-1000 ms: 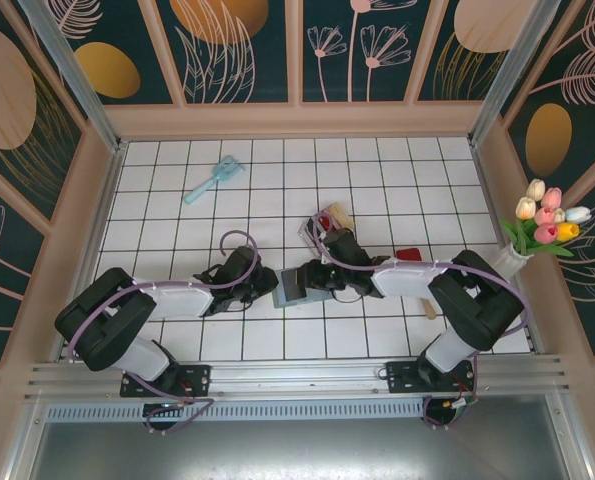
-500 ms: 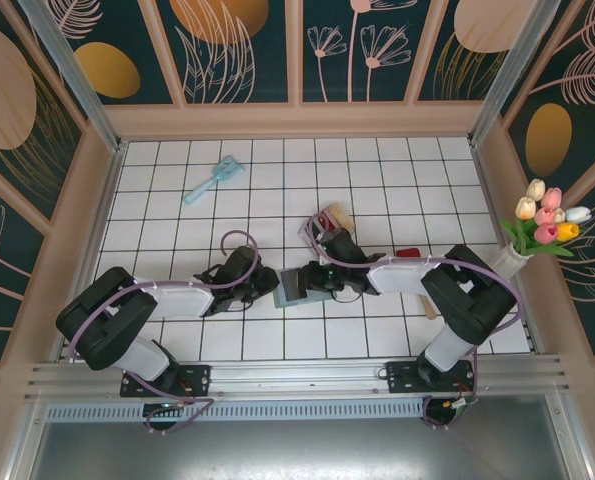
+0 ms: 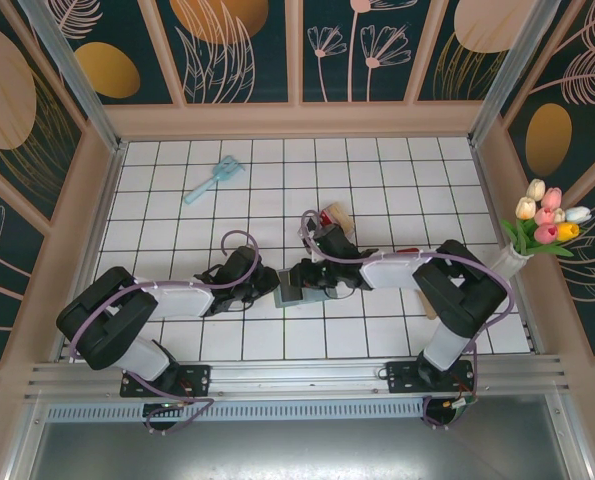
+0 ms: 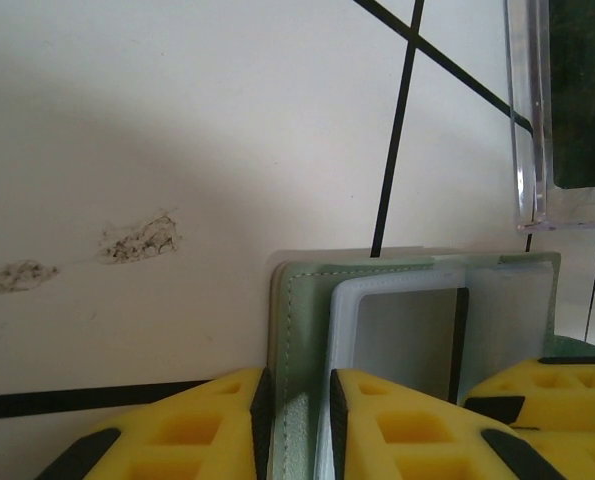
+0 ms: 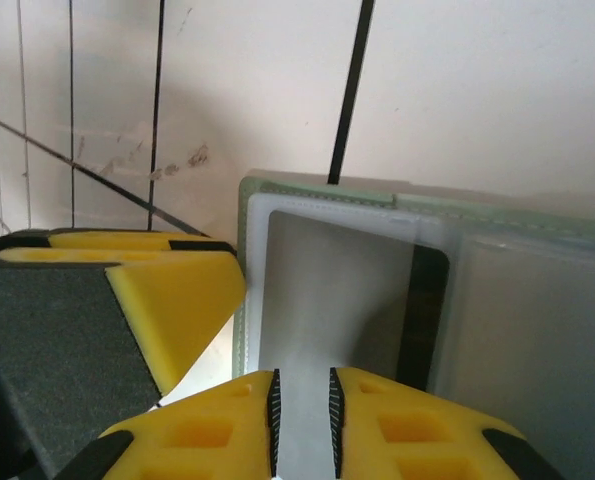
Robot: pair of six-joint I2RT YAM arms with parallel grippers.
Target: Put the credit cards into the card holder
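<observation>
Near the middle of the table [image 3: 377,170], the left pincer [image 4: 297,392] is slightly open over the sage-green card holder's edge. The right pincer [image 5: 302,388] is slightly open and empty over the holder.

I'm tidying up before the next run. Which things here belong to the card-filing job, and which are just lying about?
Job: card holder; credit cards; clear box holding them.
Lying about: light-blue brush; tulips in vase.
</observation>
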